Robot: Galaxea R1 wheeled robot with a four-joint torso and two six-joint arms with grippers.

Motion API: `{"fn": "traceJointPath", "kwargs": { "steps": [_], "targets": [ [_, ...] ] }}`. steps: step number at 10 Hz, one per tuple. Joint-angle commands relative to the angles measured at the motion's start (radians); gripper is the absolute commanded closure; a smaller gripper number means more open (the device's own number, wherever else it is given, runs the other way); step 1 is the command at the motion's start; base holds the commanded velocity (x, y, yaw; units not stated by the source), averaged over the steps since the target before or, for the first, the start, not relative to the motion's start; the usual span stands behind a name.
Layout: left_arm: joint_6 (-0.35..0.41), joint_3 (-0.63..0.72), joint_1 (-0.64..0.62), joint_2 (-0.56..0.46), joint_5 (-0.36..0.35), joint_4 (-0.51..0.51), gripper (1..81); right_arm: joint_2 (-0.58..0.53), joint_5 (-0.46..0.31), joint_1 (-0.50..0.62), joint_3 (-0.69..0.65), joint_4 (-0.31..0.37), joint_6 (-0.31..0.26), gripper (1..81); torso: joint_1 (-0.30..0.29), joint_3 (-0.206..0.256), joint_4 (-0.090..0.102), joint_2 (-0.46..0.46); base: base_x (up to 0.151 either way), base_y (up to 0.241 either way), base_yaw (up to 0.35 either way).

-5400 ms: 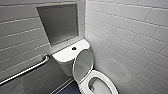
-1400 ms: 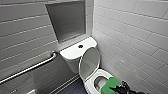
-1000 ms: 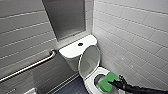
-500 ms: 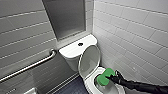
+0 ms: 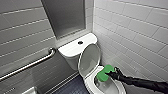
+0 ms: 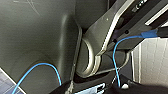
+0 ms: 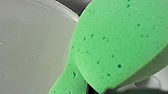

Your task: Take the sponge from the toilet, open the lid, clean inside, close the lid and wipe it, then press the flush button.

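Observation:
The white toilet (image 5: 75,48) stands in the corner with its lid (image 5: 89,60) raised and leaning back against the tank. My right gripper (image 5: 113,74) reaches in from the right on a black arm and is shut on the bright green sponge (image 5: 105,73). It holds the sponge over the rear right part of the open bowl (image 5: 110,88), close under the lid. In the right wrist view the sponge (image 7: 112,50) looms large in front of the grey underside of the raised lid. The round flush button (image 5: 80,42) sits on the tank cover.
A metal grab bar (image 5: 30,65) runs along the tiled left wall. A grey recess (image 5: 65,17) is set in the wall above the tank. The tiled right wall (image 5: 140,37) stands close beside the bowl. The floor (image 5: 72,87) is dark blue.
My right gripper has carried the sponge slightly up and toward the back of the bowl. The lid has stayed raised.

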Motion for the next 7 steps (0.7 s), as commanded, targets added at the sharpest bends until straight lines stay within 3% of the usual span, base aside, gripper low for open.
{"fn": "traceJointPath", "kwargs": {
  "steps": [1, 5, 6, 7],
  "targets": [
    [0.010, 0.010, 0.021, -0.010, 0.072, 0.004, 1.0, 0.005, -0.017, 0.136, -0.001, 0.014, 0.000, 81.1, 0.064, 0.000, 0.000, -0.100, 0.000, 0.000, 0.000],
    [0.010, -0.007, 0.026, -0.001, 0.064, 0.003, 1.0, 0.020, -0.015, 0.140, -0.011, 0.010, 0.006, 81.1, 0.151, -0.082, 0.000, -0.239, 0.000, 0.000, 0.000],
    [0.010, -0.007, 0.027, -0.001, 0.064, 0.004, 1.0, 0.025, -0.015, 0.145, -0.020, 0.009, 0.016, 81.1, 0.109, -0.042, 0.000, -0.176, 0.000, 0.000, 0.000],
    [0.010, -0.004, 0.029, -0.001, 0.063, 0.004, 1.0, 0.038, -0.015, 0.156, -0.043, 0.010, 0.027, 81.1, 0.124, -0.048, 0.000, -0.200, 0.000, 0.000, 0.000]
  ]
}}
